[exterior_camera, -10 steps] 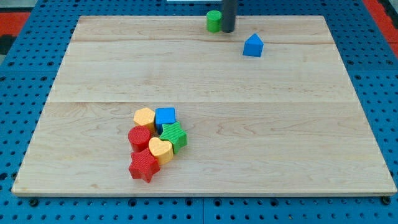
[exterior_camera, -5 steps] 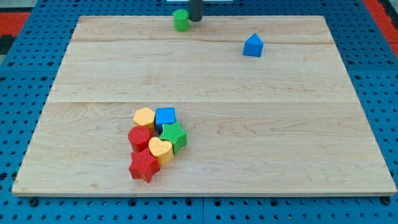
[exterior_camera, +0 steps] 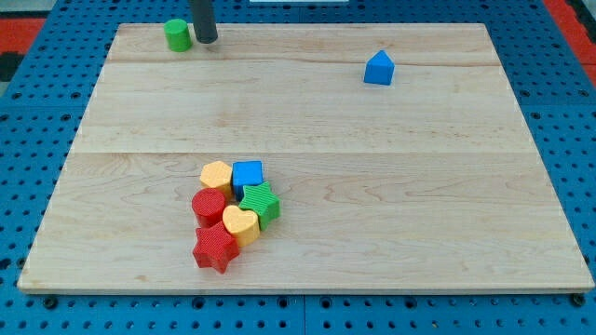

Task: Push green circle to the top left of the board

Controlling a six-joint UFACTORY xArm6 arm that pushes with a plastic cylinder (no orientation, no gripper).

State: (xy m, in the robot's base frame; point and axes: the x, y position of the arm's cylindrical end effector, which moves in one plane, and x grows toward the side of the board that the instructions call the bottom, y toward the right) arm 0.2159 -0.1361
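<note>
The green circle (exterior_camera: pixel 178 35) stands on the wooden board (exterior_camera: pixel 307 121) near its top left corner. My tip (exterior_camera: pixel 206 40) is just to the right of the green circle, close beside it; I cannot tell whether they touch. The dark rod rises from the tip out of the view's top.
A blue block with a pointed top (exterior_camera: pixel 378 68) sits at the upper right. A cluster lies at the lower left of centre: yellow hexagon (exterior_camera: pixel 216 175), blue cube (exterior_camera: pixel 248 175), red circle (exterior_camera: pixel 208 206), green star (exterior_camera: pixel 261 204), yellow heart (exterior_camera: pixel 240 224), red star (exterior_camera: pixel 215 247).
My tip and the green circle have moved left along the board's top edge, from top centre to near the top left corner. The other blocks have not moved.
</note>
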